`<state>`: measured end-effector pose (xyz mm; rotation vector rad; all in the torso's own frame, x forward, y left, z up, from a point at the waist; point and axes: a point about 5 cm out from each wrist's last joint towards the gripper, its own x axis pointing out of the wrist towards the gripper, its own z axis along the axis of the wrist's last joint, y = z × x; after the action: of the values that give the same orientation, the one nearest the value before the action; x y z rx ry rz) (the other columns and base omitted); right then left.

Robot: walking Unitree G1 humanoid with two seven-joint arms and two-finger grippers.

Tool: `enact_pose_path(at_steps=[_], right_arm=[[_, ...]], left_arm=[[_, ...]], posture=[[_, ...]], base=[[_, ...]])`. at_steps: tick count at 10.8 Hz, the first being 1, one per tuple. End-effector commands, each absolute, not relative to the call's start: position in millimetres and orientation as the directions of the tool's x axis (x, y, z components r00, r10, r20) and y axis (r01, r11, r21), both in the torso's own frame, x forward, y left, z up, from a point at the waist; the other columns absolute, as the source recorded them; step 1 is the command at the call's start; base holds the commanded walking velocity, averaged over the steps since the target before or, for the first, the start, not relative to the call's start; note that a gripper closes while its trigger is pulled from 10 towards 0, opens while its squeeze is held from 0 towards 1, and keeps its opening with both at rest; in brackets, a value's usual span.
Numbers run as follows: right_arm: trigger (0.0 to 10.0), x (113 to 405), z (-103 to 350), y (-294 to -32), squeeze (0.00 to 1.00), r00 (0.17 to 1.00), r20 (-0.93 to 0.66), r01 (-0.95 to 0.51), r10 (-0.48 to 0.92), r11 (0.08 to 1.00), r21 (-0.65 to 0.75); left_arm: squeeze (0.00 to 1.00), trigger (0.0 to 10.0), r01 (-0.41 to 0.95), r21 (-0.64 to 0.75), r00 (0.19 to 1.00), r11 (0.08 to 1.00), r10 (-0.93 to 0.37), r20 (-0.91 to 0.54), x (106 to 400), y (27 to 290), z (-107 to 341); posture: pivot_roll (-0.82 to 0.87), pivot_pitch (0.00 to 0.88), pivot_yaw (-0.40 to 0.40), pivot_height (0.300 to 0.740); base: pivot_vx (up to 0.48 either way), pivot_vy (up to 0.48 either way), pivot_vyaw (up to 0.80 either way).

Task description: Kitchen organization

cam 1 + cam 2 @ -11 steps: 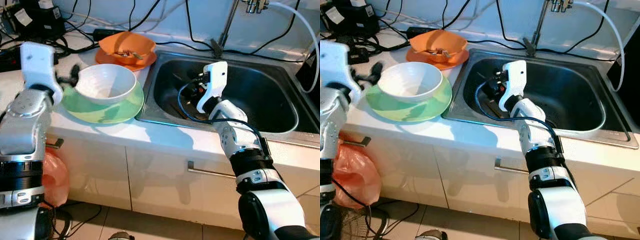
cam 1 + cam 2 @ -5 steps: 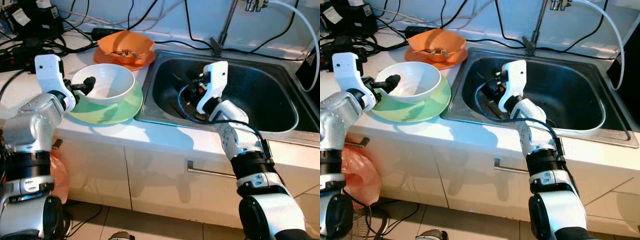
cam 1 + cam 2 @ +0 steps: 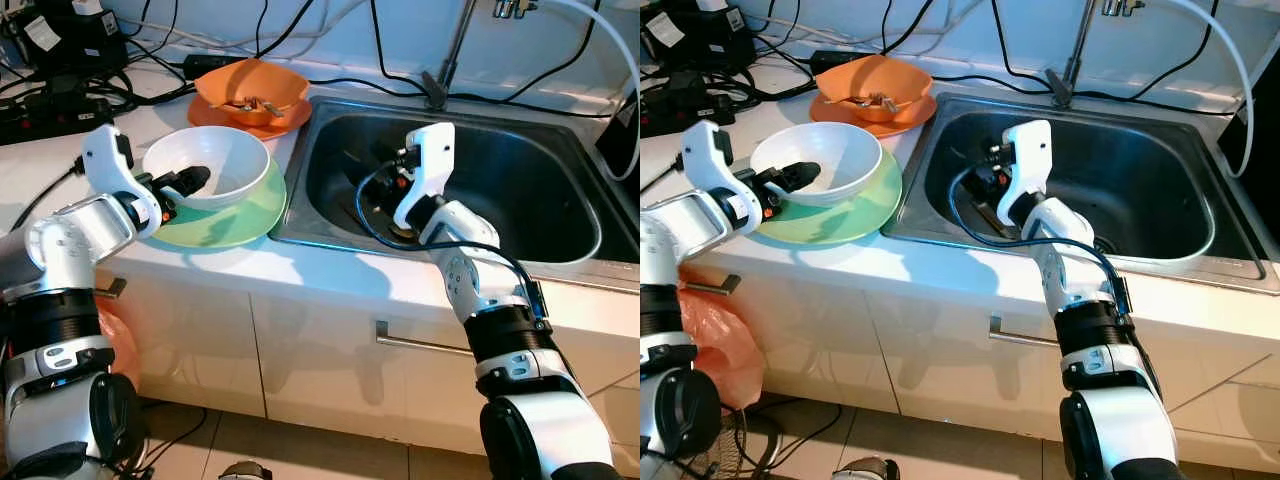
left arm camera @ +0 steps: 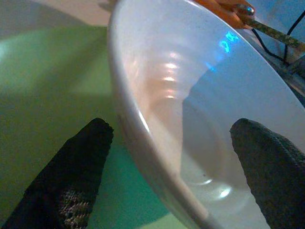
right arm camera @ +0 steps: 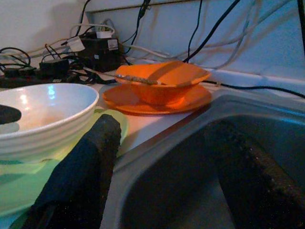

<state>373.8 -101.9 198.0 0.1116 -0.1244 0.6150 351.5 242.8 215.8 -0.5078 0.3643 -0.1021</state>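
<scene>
Left claw (image 3: 185, 180) straddles the white bowl (image 3: 215, 165) rim, fingers apart; closing off-centre could tip it off the green plate (image 3: 235, 215) near the tabletop's front edge.

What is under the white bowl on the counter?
The white bowl sits on a green plate, whose rim shows around it. The plate's middle is covered by the bowl. The left gripper straddles the bowl's rim, one finger inside, one outside.

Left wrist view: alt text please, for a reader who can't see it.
The left gripper is open, its two black fingers straddling the rim of a white bowl, one inside and one outside. The bowl sits on a green plate.
</scene>
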Motion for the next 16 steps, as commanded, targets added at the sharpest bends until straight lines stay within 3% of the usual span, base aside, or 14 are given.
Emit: enact_pose_path(at_steps=[1,2,3,16], right_arm=[[10.0,374,203,-104,0.0,0.81,0.159,-0.578,0.565,0.814,0.058],[10.0,374,203,-104,0.0,0.81,0.159,-0.578,0.564,0.814,0.057],[10.0,374,204,-104,0.0,0.811,0.16,-0.577,0.563,0.815,0.057],[10.0,375,205,-105,0.0,0.818,0.162,-0.565,0.551,0.823,0.054]], left_arm=[[0.0,4.5,-0.006,-0.55,0.924,0.835,-0.205,-0.322,352,244,218],[0.0,4.5,-0.023,-0.569,0.925,0.822,-0.199,-0.325,352,246,218],[0.0,0.0,-0.033,-0.59,0.926,0.807,-0.197,-0.321,351,248,219],[0.0,0.0,-0.103,-0.594,0.944,0.798,-0.109,-0.311,353,252,226]], posture=[[0.17,0.045,-0.011,0.74],[0.17,0.045,-0.011,0.74],[0.17,0.044,-0.01,0.74],[0.17,0.032,-0.006,0.74]], base=[[0.0,0.0,0.0],[0.0,0.0,0.0],[0.0,0.0,0.0],[0.0,0.0,0.0]])
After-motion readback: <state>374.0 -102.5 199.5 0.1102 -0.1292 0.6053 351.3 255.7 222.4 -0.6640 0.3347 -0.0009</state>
